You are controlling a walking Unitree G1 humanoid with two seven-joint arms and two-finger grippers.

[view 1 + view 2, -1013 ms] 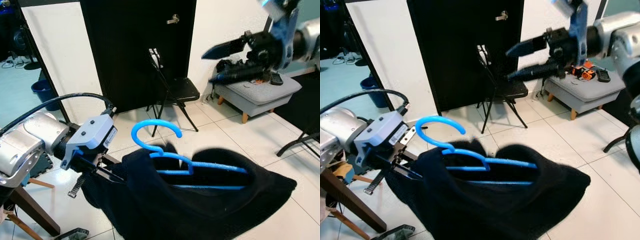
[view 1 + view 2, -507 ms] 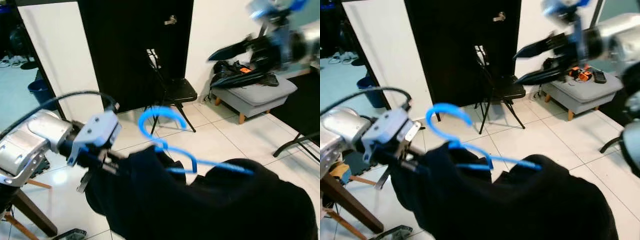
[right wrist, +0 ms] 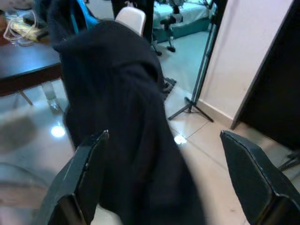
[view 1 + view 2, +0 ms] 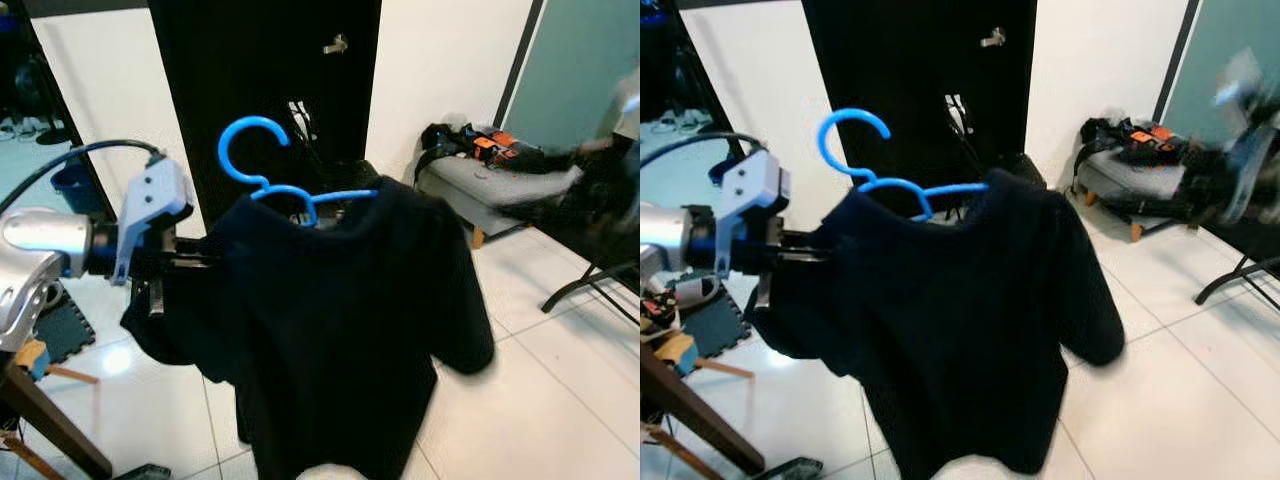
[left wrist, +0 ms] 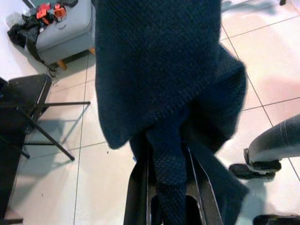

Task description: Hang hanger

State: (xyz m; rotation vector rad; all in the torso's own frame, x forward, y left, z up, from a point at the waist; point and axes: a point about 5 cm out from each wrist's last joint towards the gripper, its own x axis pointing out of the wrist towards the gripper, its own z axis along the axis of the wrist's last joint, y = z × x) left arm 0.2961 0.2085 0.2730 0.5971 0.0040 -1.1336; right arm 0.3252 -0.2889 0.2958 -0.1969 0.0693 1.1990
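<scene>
1. Hanging on a blue plastic hanger [image 4: 290,190], with the hook [image 4: 250,140] upright above the collar, was a black knit sweater [image 4: 340,330], raised in the air over the white tiled floor [image 4: 540,400].
2. Was pinched at one shoulder edge by the left gripper [image 5: 168,187], fingers [image 5: 137,187] narrowed onto a fold of the knit, seen plainly in the left wrist view.
3. Was flanked on the robot's left by the silver left arm [image 4: 40,250], reaching level toward the garment, with a black cable [image 4: 70,165] arching over the wrist.
4. Appeared as a motion-blurred shape at the right edge of the head views: the right arm [image 4: 1230,170], well apart from the sweater.
5. Was spread wide with nothing between the fingers [image 3: 89,173], as the right wrist view showed: the right gripper [image 3: 168,180], facing the sweater.
6. Stood behind the garment: a black door [image 4: 260,60] with a metal handle [image 4: 335,44], and before it a black folding chair [image 5: 23,108], partly hidden by the sweater.
7. Sat against the wall on the robot's right: a grey footstool [image 4: 480,185] carrying dark and orange items [image 4: 495,148], too small to identify.
8. Showed at the lower left corner of the head views: a dark wooden table edge [image 4: 40,420].
</scene>
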